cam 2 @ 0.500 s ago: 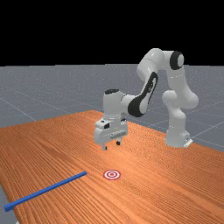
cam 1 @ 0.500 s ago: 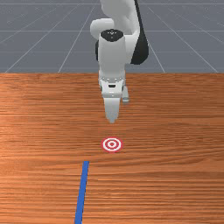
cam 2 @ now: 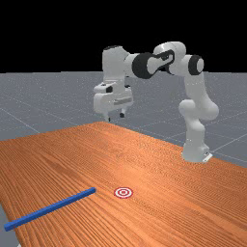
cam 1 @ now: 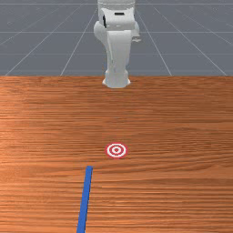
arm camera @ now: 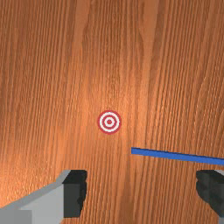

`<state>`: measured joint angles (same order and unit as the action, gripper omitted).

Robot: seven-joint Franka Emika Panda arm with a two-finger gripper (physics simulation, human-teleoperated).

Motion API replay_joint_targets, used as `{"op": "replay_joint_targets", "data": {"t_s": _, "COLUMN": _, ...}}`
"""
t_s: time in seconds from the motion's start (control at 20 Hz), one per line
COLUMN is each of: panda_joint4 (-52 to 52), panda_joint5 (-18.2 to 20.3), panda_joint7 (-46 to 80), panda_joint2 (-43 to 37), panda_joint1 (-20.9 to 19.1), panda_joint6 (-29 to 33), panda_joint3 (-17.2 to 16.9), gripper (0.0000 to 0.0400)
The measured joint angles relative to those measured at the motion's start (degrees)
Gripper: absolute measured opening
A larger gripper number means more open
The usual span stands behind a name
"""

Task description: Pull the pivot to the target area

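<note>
High above the table, the gripper (cam 2: 115, 117) hangs in the far view with its two fingers apart. The target and the blue bar's inner end lie on the wood below the gripper (arm camera: 142, 192) in the wrist view, and nothing is between the fingers. A long, thin blue bar (cam 1: 85, 198) lies to the front view's left of the red-and-white ringed target (cam 1: 116, 150) and farther from the arm's base. Its inner end is near the target but apart from it. In the far view the blue bar (cam 2: 53, 208) runs out to the table's edge, left of the target (cam 2: 123, 192).
The orange-brown table (cam 2: 159, 178) stretches under the hand. At its far side in the front view stands the arm's base (cam 1: 116, 81). The table's edge passes near the bar's outer end in the far view.
My hand has risen well above the table, and the arm has lifted with it. The blue bar sits very slightly higher in the front and far views. The target has not moved.
</note>
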<state>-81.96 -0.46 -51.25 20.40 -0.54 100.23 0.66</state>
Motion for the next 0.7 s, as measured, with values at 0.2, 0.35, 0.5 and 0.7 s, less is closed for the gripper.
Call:
{"op": "replay_joint_targets", "data": {"t_s": 0.2, "panda_joint4": 6.5, "panda_joint5": -0.1, "panda_joint7": 0.0, "panda_joint2": 4.3, "panda_joint1": 0.0, "panda_joint6": -2.2, "panda_joint3": 0.1, "gripper": 0.0396}}
{"op": "replay_joint_targets", "data": {"t_s": 0.35, "panda_joint4": 9.8, "panda_joint5": 0.1, "panda_joint7": 4.3, "panda_joint2": 6.3, "panda_joint1": 0.6, "panda_joint6": -5.0, "panda_joint3": -0.4, "gripper": 0.0399}}
{"op": "replay_joint_targets", "data": {"t_s": 0.5, "panda_joint4": 18.8, "panda_joint5": 0.1, "panda_joint7": 4.3, "panda_joint2": 11.2, "panda_joint1": 0.7, "panda_joint6": -11.5, "panda_joint3": -0.4, "gripper": 0.04}}
{"op": "replay_joint_targets", "data": {"t_s": 0.7, "panda_joint4": 10.5, "panda_joint5": -0.8, "panda_joint7": 4.7, "panda_joint2": 7.4, "panda_joint1": 0.9, "panda_joint6": -4.3, "panda_joint3": -0.6, "gripper": 0.04}}
